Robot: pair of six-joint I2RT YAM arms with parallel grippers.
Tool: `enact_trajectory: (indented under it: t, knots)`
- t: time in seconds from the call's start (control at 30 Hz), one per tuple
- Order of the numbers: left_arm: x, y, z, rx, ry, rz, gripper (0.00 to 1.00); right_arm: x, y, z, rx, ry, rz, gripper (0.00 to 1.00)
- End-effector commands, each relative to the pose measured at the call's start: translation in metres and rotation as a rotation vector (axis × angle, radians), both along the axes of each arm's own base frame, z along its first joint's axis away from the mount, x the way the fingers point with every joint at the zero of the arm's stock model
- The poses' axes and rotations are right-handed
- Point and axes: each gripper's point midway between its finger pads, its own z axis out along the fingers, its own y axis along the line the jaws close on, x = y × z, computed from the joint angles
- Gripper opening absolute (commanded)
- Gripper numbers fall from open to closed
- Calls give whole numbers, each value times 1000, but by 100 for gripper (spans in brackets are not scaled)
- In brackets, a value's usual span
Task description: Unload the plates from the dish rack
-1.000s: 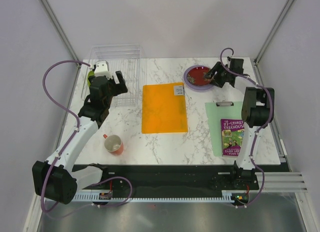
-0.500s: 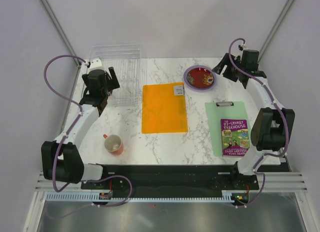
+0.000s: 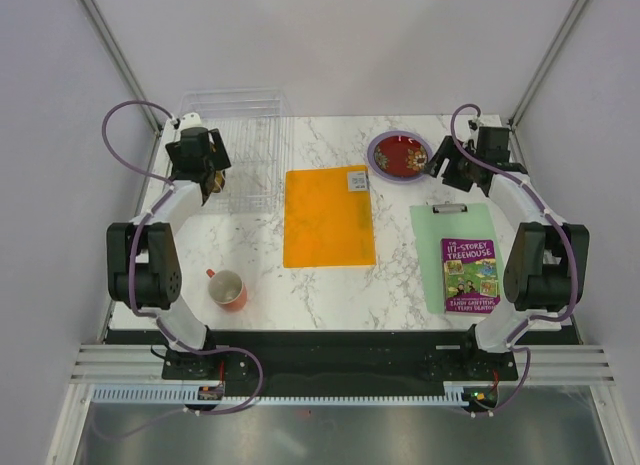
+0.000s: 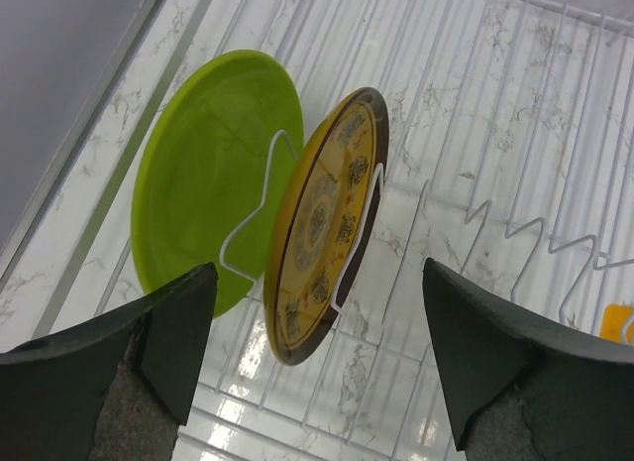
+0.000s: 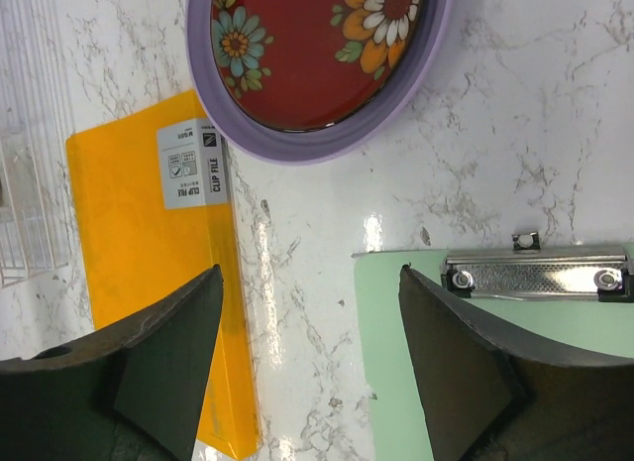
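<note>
Lime green plate (image 4: pixel 203 173): upper left of the left wrist view. It stands on edge in the rack and leans on a wire divider. Plain and glossy.
Yellow plate (image 4: pixel 322 233): centre of that view, on edge in the next slot. It has a dark rim and a face patterned with medallions. Whether it touches the green one I cannot tell.
Left gripper (image 4: pixel 317 283): poised over these two plates, fingers spread wide with nothing in them.
Dish rack (image 3: pixel 245 120): upper left of the overhead view. It is made of thin white wires, and both remaining plates sit at its left end.
Handling: the plates are likely stiff, smooth, slippery and breakable. The exposed upper rim looks like the best place to pinch, lifting straight up clear of the wire.
Lavender plate (image 5: pixel 297 146): upper right of the overhead view, flat on the table and out of the rack.
Dark red plate (image 5: pixel 317 55): flowered, nested flat on the lavender one.
Right gripper (image 5: pixel 309 283): just right of that stack in the overhead view, fingers wide apart and empty.
</note>
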Motion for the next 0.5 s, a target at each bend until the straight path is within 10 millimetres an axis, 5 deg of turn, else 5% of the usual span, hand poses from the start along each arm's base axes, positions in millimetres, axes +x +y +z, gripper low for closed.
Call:
enact_trajectory:
  t: [0.0, 0.2, 0.47]
  knots:
    - [30, 1, 21, 16, -82, -10, 88, 3, 1, 15, -11, -72, 28, 78]
    - [40, 4, 2, 25, -45, -10, 80, 5, 2, 13, -9, -70, 34, 77]
    - [32, 10, 2, 38, -43, 25, 47, 5, 3, 6, -9, -58, 40, 73]
